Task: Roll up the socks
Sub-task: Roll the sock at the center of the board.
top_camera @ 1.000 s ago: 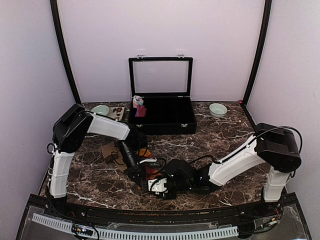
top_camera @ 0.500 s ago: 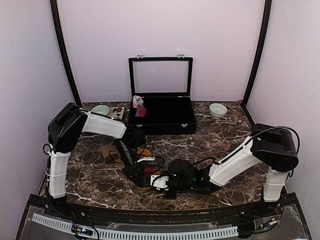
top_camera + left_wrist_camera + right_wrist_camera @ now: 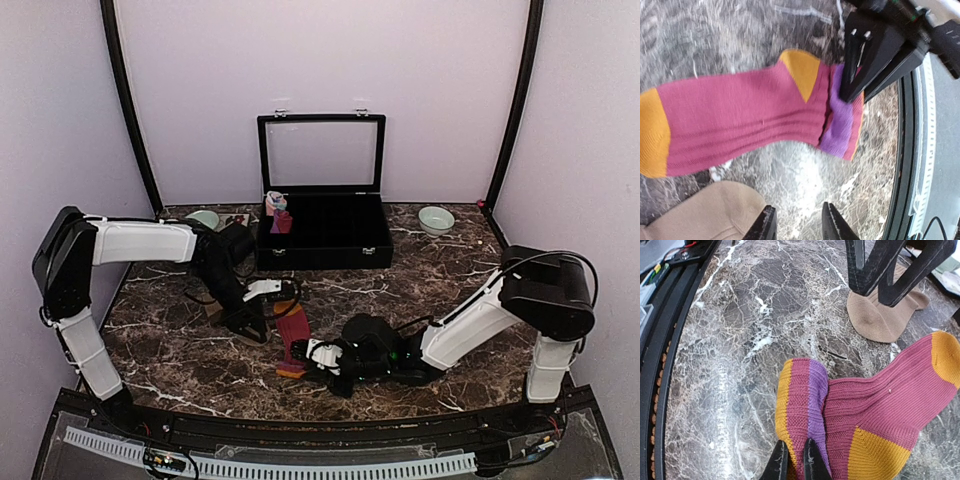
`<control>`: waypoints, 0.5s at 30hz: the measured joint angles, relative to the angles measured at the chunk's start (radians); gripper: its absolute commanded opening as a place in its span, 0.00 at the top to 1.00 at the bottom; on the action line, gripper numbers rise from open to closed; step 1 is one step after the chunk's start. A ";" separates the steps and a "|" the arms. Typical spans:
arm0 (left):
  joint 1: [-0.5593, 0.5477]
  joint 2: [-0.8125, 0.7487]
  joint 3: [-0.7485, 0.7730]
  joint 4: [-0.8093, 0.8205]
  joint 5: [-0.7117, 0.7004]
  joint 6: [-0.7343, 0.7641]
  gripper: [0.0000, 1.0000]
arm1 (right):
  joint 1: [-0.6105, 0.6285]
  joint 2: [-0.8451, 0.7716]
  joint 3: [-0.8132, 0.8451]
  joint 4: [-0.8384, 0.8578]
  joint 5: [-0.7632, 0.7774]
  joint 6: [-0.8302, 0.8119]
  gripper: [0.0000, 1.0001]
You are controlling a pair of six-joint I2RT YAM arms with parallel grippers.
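Right wrist view: the right gripper [image 3: 793,460] has its black jaws nipped on the ribbed orange-and-purple cuff [image 3: 802,400] of the red sock [image 3: 885,405]. This knit sock, with orange heel and toe, lies flat near the front edge of the table [image 3: 735,340], left of centre. Just beside its toe lies the tan sock [image 3: 880,315], finely ribbed and rounded. Near it the left gripper [image 3: 797,222] hangs with jaws spread, holding nothing. The tabletop is glossy dark marble veined white.
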 measured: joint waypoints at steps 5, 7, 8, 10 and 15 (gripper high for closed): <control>-0.006 -0.026 -0.029 0.037 0.055 -0.004 0.70 | -0.053 0.016 0.008 -0.003 -0.106 0.067 1.00; -0.015 -0.045 -0.074 0.059 0.073 0.005 0.70 | -0.080 0.026 0.015 -0.002 -0.168 0.098 1.00; -0.024 -0.058 -0.100 0.067 0.080 0.010 0.71 | -0.093 0.032 0.019 -0.002 -0.199 0.113 1.00; -0.048 -0.089 -0.157 0.094 0.085 0.017 0.71 | -0.115 0.048 0.033 -0.007 -0.257 0.138 1.00; -0.138 -0.201 -0.315 0.208 0.060 0.024 0.70 | -0.169 0.111 0.120 -0.059 -0.407 0.186 1.00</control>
